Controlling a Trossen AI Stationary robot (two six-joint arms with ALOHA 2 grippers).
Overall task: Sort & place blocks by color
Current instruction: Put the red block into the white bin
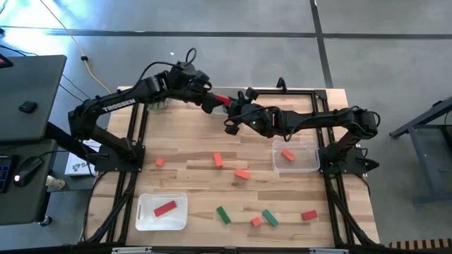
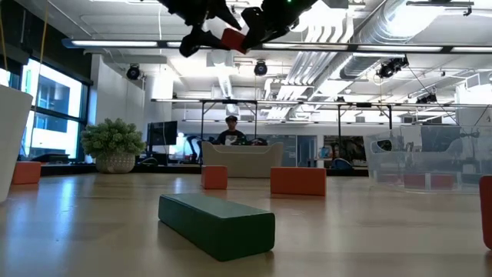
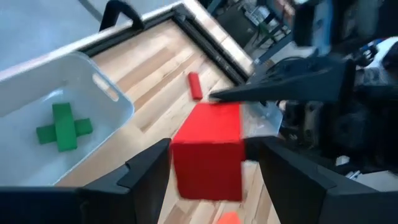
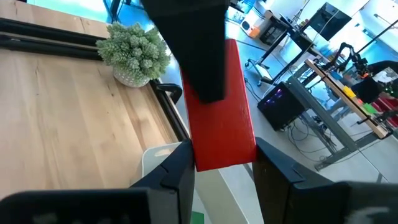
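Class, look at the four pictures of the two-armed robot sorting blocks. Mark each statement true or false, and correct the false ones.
1. A red block is up in the air between the left gripper and the right gripper. True.
2. The clear tray by the right arm holds an orange block. True.
3. The white tray on the left arm's side holds a green block. False: it holds a second red block.
4. No green block lies loose on the table. False: one green block and another green block lie on the wood.
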